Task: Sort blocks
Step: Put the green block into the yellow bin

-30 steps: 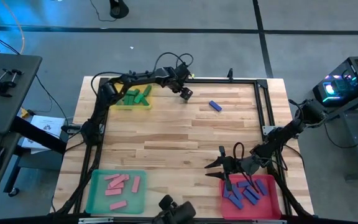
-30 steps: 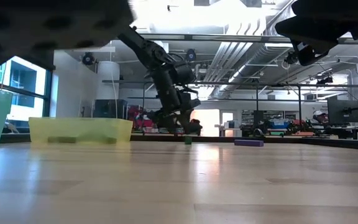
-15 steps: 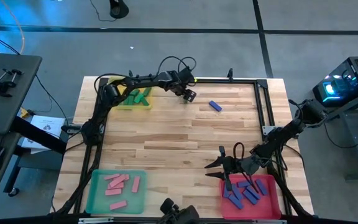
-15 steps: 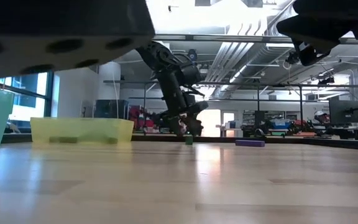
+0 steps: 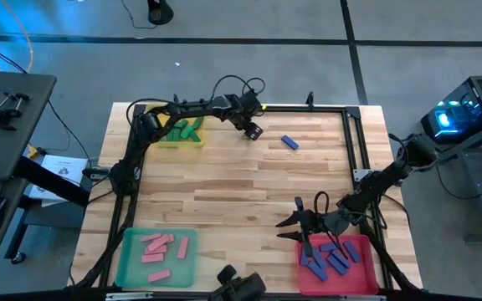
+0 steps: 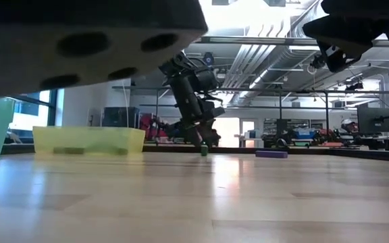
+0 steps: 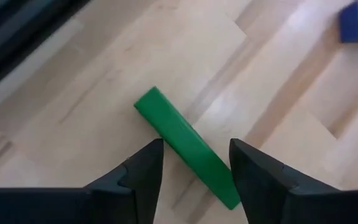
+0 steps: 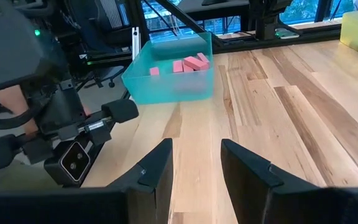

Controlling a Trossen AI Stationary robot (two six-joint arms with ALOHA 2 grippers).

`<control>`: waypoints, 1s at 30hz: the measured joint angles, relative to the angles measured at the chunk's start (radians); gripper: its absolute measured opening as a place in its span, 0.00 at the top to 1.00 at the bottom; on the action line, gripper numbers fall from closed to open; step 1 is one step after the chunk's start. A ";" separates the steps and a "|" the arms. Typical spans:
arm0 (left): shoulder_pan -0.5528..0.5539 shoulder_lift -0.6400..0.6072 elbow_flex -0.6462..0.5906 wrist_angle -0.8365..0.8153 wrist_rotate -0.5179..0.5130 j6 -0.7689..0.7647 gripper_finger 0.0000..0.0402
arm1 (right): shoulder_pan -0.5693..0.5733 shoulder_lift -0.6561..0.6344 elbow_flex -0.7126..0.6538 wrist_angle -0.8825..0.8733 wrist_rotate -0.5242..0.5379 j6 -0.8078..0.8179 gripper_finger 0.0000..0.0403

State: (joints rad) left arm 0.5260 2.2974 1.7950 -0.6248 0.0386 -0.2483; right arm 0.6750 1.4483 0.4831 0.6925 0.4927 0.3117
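A green block (image 7: 185, 146) lies flat on the table near its far edge, slantwise between the fingers of my left gripper (image 7: 195, 148), which points steeply down over it (image 5: 253, 130) and stands open. A purple-blue block (image 5: 289, 142) lies to its right on the bare wood. My right gripper (image 5: 284, 229) hovers open above the near right part of the table, by the pink-red tray (image 5: 364, 269), with nothing between its fingers (image 8: 194, 165). My left gripper has one finger on each side of the green block's near half (image 7: 210, 177), coming from above and lying across it. The block rests flat on the table. Whether the fingers touch it, I cannot tell.
The yellow tray (image 5: 176, 143) at the far left holds green blocks. The teal tray (image 5: 129, 251) at the near left holds pink ones, and the pink-red tray holds purple-blue ones. A black metal frame (image 5: 351, 134) runs along the far and right edges. A dark object (image 5: 239, 288) sits at the near edge.
My left gripper has gone a little toward the table's right edge and down onto the green block, and its fingers have drawn closer together around it. The block has stayed in place. The dark object at the near edge has shifted a little to the right.
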 joint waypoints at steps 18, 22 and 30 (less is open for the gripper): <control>0.109 -0.002 0.001 -0.280 -0.031 0.117 0.82 | 0.046 0.000 0.000 -0.001 0.013 -0.023 0.70; 0.098 -0.003 0.002 -0.319 -0.056 0.156 0.87 | 0.046 0.000 0.000 -0.001 0.015 -0.024 0.70; -0.009 -0.071 -0.002 -0.410 -0.179 0.197 0.92 | 0.045 0.000 0.000 -0.001 0.016 -0.024 0.70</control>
State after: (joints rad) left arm 0.5170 2.2265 1.7931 -1.0348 -0.1402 -0.0518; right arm 0.7204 1.4483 0.4831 0.6910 0.5087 0.2874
